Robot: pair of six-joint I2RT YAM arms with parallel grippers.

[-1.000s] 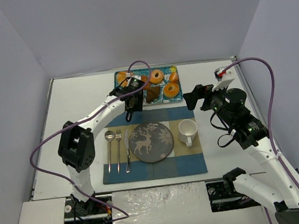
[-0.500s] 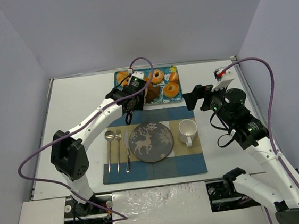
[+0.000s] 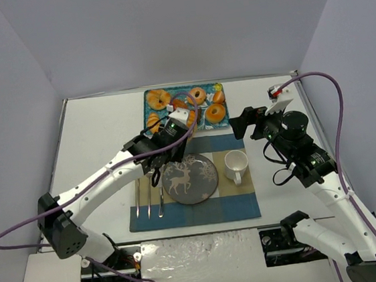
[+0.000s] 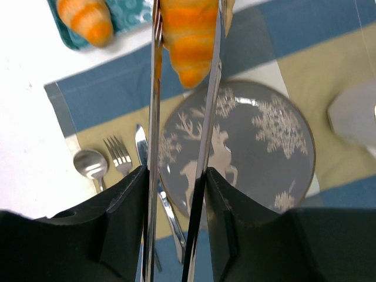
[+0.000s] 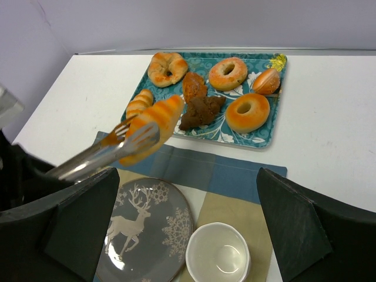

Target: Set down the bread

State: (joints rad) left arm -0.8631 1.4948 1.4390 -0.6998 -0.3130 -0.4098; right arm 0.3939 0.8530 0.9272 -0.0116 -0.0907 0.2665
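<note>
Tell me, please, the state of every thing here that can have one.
croissant: held in the air, not yet placed.
left fingers: shut on the croissant.
right fingers: open, empty.
plate: empty.
cup: upright, empty.
tray: holds pastries.
cutlery: lying flat beside the plate.

- Left arm and right arm — white links, black joint housings.
- A purple cable loops along each.
- Left hand — thin, mirror-bright metal fingers on black mounts.
</note>
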